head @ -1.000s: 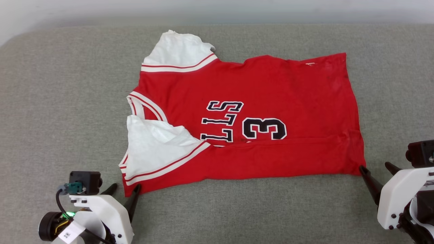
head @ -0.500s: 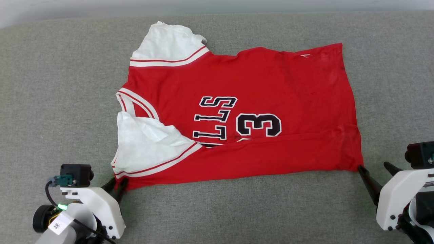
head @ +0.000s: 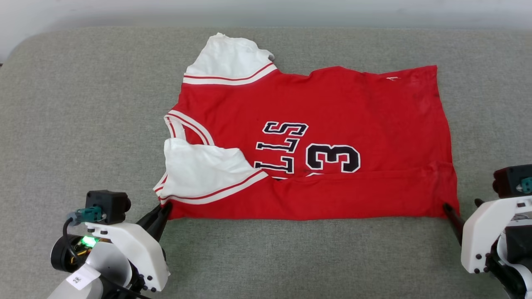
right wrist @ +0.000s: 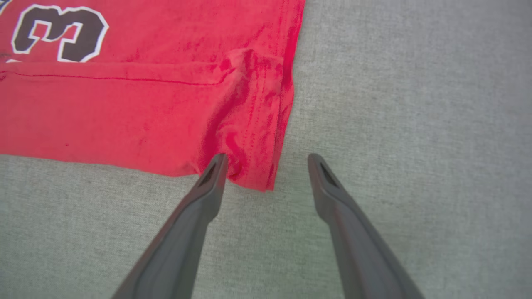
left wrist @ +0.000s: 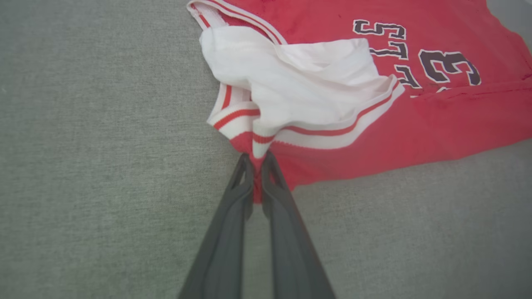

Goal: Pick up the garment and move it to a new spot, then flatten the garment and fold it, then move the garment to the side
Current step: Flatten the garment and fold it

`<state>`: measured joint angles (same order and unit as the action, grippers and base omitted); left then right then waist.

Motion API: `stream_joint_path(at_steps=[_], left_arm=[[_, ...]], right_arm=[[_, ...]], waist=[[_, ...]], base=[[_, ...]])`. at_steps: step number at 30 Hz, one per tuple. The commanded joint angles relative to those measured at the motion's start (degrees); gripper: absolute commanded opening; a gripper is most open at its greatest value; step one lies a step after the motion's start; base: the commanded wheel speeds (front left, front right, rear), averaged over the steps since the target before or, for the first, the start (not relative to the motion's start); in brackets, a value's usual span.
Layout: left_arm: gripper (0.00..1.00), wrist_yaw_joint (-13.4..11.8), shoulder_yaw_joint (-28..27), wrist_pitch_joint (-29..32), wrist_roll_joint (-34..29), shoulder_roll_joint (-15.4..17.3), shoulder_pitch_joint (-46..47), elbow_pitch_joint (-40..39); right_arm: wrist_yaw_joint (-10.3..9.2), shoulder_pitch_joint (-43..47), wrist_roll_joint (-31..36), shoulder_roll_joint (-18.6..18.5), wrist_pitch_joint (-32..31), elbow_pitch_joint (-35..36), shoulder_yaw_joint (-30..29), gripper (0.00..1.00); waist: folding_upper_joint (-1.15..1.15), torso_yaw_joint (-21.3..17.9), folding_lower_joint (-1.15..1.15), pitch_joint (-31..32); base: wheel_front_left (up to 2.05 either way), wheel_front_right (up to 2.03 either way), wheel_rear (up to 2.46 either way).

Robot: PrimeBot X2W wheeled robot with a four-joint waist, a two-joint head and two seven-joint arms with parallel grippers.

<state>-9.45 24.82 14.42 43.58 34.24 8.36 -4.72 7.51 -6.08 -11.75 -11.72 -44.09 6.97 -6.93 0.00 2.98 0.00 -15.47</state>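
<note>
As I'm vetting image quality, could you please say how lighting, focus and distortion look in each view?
Head view: soft, even light, no glare, the garment sharp. Left wrist view: the left gripper looks softer towards the bottom edge, the print legible. Right wrist view: the right gripper slightly soft near the lens, grey upholstery weave crisp.

Bright, even light w/ no glare; shadows soft & faint, just a thin one under garment at its lower edge. Head view sharp. Wrist views: left end effector blurry toward bottom edge, corners slightly dimmer, mild wide-angle bend.
</note>
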Motion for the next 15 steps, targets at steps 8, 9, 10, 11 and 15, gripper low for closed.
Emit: stream_joint_path(at_steps=[8,9,10,11,15], left_arm=[[0.00,-1.51,0.36,1.36,-1.13,0.91,-0.52,-7.40],[0.00,-1.60,0.45,1.39,-1.15,0.93,-0.47,-7.80],[0.00,-1.74,0.53,1.44,-1.26,0.95,-0.41,-8.13],[0.00,-1.74,0.63,1.65,-1.43,1.05,-0.40,-8.33],[0.00,-2.08,0.87,1.97,-1.62,1.34,-0.42,-8.69]], right_arm=[[-0.06,-3.32,5.08,1.66,-1.18,-5.45,-1.10,1.00],[-0.06,-3.51,5.64,1.94,-1.29,-6.20,-1.25,1.00],[-0.06,-3.47,6.09,2.27,-1.47,-7.04,-1.25,1.00],[-0.06,-3.33,6.24,2.53,-1.64,-7.83,-1.12,1.00],[-0.03,-2.89,5.70,3.87,-2.54,-10.57,-0.62,1.00]], waist=[[0.00,1.93,0.00,-1.47],[0.00,2.10,0.00,-1.70],[0.00,2.27,0.00,-1.92],[0.00,2.43,0.00,-2.11],[0.00,2.84,0.00,-2.65]], base=[[0.00,0.00,0.00],[0.00,0.00,0.00],[0.00,0.00,0.00],[0.00,0.00,0.00],[0.00,0.00,0.00]])
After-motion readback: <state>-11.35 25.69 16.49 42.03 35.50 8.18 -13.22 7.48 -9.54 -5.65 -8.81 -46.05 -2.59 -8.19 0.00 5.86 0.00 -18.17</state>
